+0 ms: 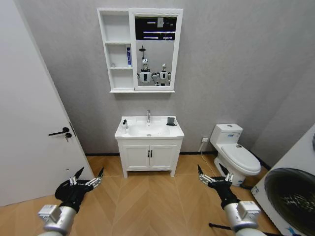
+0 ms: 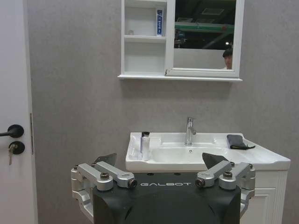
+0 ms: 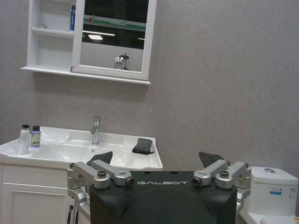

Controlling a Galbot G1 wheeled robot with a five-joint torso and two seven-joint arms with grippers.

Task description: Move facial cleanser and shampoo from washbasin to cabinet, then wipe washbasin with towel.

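Washbasin (image 1: 149,131) sits mid-frame in the head view, well beyond both grippers; left gripper (image 1: 86,178) at lower left and right gripper (image 1: 212,175) at lower right hover over the floor, fingers spread, grasping nothing; two bottles (image 3: 28,138) stand at the basin's left end, towel (image 1: 171,121) at its right — cabinet (image 1: 116,49) above, upper centre.

Washbasin (image 1: 149,131): glossy white ceramic, chrome tap (image 1: 148,116). Towel (image 3: 143,145): matt dark cloth. Floor (image 1: 147,196): smooth wood-look planks; wall (image 1: 236,64): matt grey.
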